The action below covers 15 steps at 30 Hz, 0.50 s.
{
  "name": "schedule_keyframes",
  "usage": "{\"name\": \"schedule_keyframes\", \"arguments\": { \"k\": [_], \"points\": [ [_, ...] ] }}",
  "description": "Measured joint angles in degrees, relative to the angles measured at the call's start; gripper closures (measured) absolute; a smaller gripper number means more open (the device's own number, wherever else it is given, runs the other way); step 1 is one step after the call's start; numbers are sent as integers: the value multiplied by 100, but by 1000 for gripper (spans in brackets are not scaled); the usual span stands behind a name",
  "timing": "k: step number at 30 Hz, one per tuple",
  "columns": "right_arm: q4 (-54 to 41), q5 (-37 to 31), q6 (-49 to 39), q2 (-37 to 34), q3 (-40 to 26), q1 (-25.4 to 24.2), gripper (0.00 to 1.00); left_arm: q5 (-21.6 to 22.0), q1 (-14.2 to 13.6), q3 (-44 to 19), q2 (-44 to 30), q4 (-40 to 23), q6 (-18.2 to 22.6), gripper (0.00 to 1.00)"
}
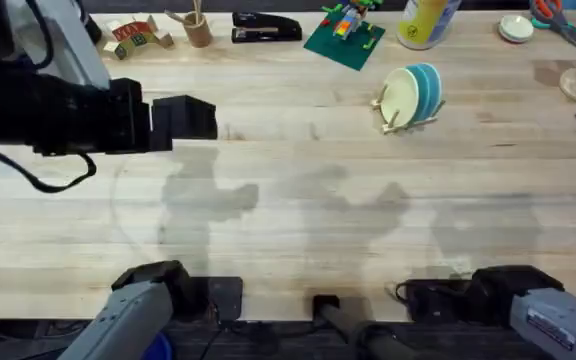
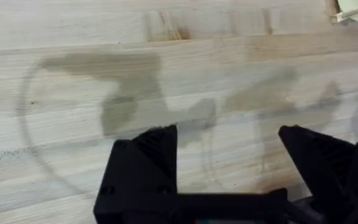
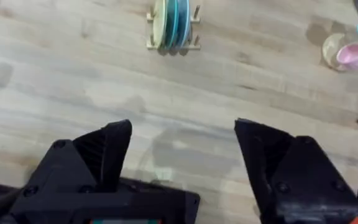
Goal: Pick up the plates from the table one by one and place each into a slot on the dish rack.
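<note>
Overhead, plates (image 1: 415,93) upright in dish rack (image 1: 398,122) near green baseplate (image 1: 345,42); both arms' fingers wide, empty.

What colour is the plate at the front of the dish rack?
Cream; the plate in the dish rack shows best from overhead.

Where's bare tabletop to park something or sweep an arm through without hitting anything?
The wide middle of the table is bare, from the arm bases up to the dish rack with its plates. Crowded: the far edge, with stapler, green baseplate and yellow bottle. Both tools, left and right, hang open.
</note>
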State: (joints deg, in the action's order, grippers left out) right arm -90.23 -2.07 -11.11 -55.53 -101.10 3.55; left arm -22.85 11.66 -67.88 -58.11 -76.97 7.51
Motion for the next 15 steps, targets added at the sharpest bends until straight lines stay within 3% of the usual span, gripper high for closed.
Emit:
{"name": "schedule_keyframes", "arguments": {
  "k": [15],
  "points": [
    [-239, 2, 20, 93, -26, 0, 7, 0, 0, 0, 0, 0, -1, 7]
  ]
}}
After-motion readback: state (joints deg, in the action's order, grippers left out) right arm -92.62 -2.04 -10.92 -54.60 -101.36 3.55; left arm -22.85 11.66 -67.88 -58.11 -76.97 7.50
